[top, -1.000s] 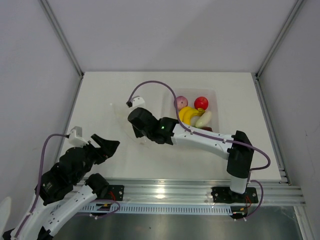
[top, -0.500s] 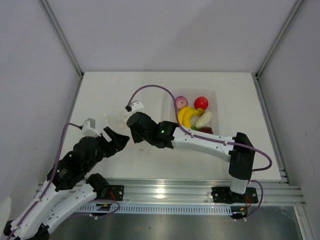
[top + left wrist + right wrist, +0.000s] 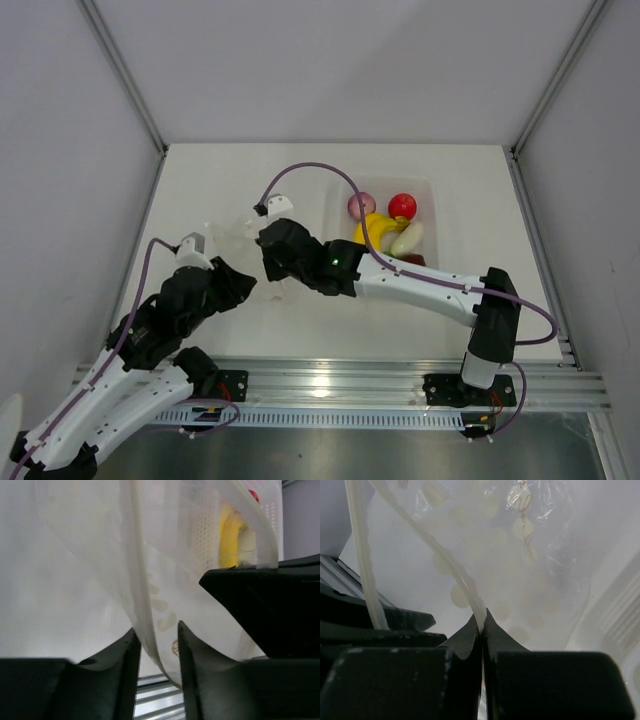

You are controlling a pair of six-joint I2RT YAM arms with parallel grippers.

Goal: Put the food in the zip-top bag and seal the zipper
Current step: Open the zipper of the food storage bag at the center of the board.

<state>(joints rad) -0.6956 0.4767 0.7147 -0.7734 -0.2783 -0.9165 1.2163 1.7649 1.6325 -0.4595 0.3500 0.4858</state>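
The clear zip-top bag (image 3: 238,228) hangs left of the tray, held up by my right gripper (image 3: 268,252). In the right wrist view that gripper (image 3: 481,615) is shut on the zipper strip (image 3: 451,570) at the bag's mouth. My left gripper (image 3: 238,284) is open, its jaws either side of the other zipper lip (image 3: 142,580) without pinching it; the gripper (image 3: 156,630) sits at the bag (image 3: 165,555). The food lies in the tray: banana bunch (image 3: 375,230), pink onion (image 3: 360,206), red fruit (image 3: 402,206), white piece (image 3: 407,238), dark red apple (image 3: 412,260).
The rigid white tray (image 3: 432,190) stands right of the centre; its perforated wall (image 3: 210,520) and the banana (image 3: 230,537) show through the bag. The right gripper's black body (image 3: 270,605) is close on the right in the left wrist view. The metal rail (image 3: 330,380) runs along the near edge.
My left arm has reached forward and right until its open jaws straddle the bag's edge. My right gripper has kept hold of the bag and shifted only slightly.
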